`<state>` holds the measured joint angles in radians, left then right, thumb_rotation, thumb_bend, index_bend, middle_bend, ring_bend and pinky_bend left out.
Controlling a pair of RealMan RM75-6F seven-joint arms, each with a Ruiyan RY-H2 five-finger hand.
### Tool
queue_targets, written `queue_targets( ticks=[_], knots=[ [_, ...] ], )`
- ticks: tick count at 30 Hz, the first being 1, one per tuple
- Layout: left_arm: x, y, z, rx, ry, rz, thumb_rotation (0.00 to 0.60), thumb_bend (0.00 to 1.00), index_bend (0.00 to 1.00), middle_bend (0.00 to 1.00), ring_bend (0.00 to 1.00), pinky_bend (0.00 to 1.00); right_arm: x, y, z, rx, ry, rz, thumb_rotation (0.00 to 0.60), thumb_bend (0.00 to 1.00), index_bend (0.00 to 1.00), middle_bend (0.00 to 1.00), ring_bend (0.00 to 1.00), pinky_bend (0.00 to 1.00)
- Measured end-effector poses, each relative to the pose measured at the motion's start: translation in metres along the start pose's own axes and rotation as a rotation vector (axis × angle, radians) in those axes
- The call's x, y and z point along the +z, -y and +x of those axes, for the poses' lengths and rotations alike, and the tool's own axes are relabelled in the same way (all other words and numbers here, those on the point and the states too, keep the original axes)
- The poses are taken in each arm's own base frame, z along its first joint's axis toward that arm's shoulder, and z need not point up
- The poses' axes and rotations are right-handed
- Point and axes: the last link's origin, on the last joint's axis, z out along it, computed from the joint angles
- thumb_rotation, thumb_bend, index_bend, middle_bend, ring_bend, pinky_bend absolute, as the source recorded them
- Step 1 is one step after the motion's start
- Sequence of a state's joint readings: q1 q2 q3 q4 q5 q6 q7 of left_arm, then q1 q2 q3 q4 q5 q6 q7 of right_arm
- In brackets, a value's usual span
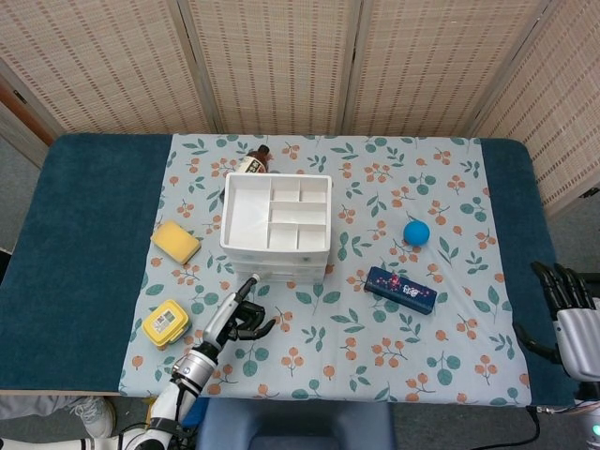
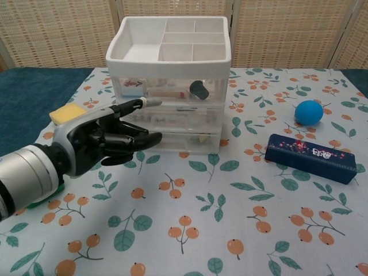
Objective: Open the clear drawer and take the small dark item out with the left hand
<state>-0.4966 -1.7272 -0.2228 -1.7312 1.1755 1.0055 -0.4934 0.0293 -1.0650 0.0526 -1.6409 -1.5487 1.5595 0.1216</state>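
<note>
the left hand (image 2: 106,141) is reaching for the clear drawer (image 2: 172,90), one finger stretched to its front edge, the rest curled in, holding nothing. the drawer looks unopened, so hooking and pulling it comes next. the small dark item (image 2: 199,89), rounded and grey-black, sits inside at the right. the right hand (image 1: 569,314) idles at the table edge, fingers apart.

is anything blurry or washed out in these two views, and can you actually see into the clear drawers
Head view: even soft light, sharp throughout, only faint shadows; the drawer unit shows mostly its white top tray, drawer fronts barely visible. Chest view: the left hand and forearm loom large and slightly soft near the lens; the clear drawers stay readable, the small dark item plain in the top one, no strong glare.
</note>
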Motion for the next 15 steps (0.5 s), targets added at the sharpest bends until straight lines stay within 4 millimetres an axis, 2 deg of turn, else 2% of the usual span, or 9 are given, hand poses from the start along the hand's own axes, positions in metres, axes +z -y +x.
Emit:
queue_targets(
  ticks=[15],
  knots=[
    [0.025,0.000,-0.031,-0.201,-0.056,-0.009,0.600,0.33,0.13,0.87,1.00,1.00,-0.002,-0.002,0.001,0.003,0.002,-0.016,0.600,0.30,0.00,0.08,0.00,0.01]
  ],
)
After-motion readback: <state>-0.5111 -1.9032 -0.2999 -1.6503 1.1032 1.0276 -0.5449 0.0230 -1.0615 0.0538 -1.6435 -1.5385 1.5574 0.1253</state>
